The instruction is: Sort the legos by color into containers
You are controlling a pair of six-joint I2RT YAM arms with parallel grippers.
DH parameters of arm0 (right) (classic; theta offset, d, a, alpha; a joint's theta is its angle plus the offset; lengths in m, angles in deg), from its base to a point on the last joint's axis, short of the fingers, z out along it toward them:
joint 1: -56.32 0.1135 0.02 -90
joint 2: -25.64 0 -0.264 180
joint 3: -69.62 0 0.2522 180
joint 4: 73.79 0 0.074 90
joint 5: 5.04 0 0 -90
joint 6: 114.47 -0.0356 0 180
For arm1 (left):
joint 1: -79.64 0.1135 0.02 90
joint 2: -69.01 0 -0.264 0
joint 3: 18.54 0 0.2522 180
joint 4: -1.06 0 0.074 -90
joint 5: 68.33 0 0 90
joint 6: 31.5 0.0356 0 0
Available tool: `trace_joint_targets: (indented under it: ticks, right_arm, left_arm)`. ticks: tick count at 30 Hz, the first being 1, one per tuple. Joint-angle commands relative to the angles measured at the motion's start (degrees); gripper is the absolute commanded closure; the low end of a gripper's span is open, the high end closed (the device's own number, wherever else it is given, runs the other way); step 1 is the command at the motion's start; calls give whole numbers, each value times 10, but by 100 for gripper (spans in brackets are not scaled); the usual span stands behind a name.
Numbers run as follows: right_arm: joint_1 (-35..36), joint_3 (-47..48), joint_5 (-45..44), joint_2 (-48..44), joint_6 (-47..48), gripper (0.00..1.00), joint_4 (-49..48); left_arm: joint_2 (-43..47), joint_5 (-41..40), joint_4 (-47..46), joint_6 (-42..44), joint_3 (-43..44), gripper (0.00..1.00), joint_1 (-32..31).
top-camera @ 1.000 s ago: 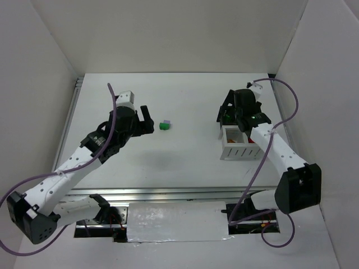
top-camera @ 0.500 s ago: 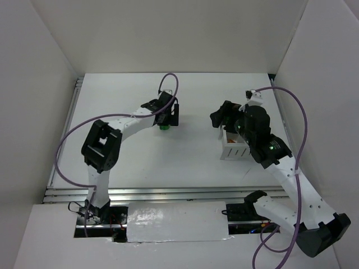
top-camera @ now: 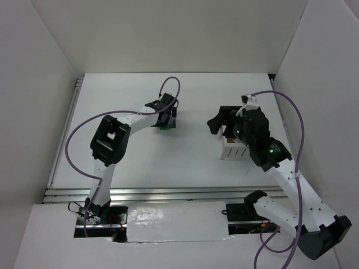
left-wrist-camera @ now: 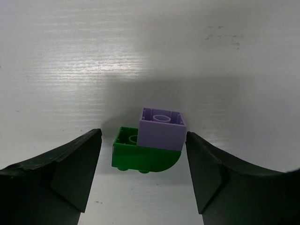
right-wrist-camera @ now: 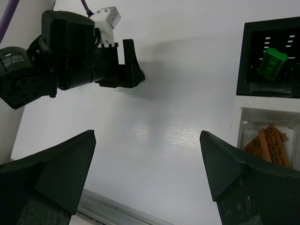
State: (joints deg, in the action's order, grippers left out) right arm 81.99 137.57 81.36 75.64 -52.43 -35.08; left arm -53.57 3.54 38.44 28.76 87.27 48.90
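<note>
A lavender brick stacked on a green brick stands on the table. My left gripper is open, low over this lego, with one finger on each side and small gaps to both. In the top view the pair peeks out under the left gripper. My right gripper is open and empty above bare table, just left of the containers. The black bin holds a green lego. The white bin holds orange-brown legos.
The bins sit at the right of the table, partly under my right wrist. Enclosure walls ring the table. A metal rail runs along the near edge. Purple cables loop over both arms.
My left arm has swung right and down, and its gripper now straddles the lavender-on-green lego. My right gripper has shifted left off the bins and its arm has changed pose.
</note>
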Motion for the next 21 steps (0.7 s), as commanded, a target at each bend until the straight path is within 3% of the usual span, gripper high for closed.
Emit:
trace_joint_targets:
  ticks: [1, 2, 3, 8, 9, 10, 12, 16, 21]
  right_arm:
    - [6, 2, 8, -3, 9, 0, -16]
    - [6, 1, 7, -3, 8, 0, -16]
    - [4, 2, 6, -4, 8, 0, -15]
    - [5, 10, 0, -10, 10, 0, -8]
    - [5, 10, -2, -10, 10, 0, -10]
    - [6, 8, 0, -10, 9, 1, -12]
    - [6, 2, 8, -7, 7, 0, -25]
    - [-22, -7, 27, 5, -15, 0, -35]
    - [-104, -48, 174, -43, -74, 2, -98]
  left_arm:
    - [2, 7, -16, 13, -14, 16, 4]
    - [0, 7, -19, 14, -17, 18, 3]
    - [-5, 9, -20, 18, -17, 28, 3]
    - [1, 17, -19, 15, -24, 55, 4]
    - [4, 20, -23, 18, -28, 64, 4]
    - [13, 22, -30, 20, -32, 84, 4]
    - [24, 34, -41, 32, -46, 99, 3]
    - [104, 98, -119, 79, -141, 100, 2]
    - [286, 262, -346, 183, -327, 100, -22]
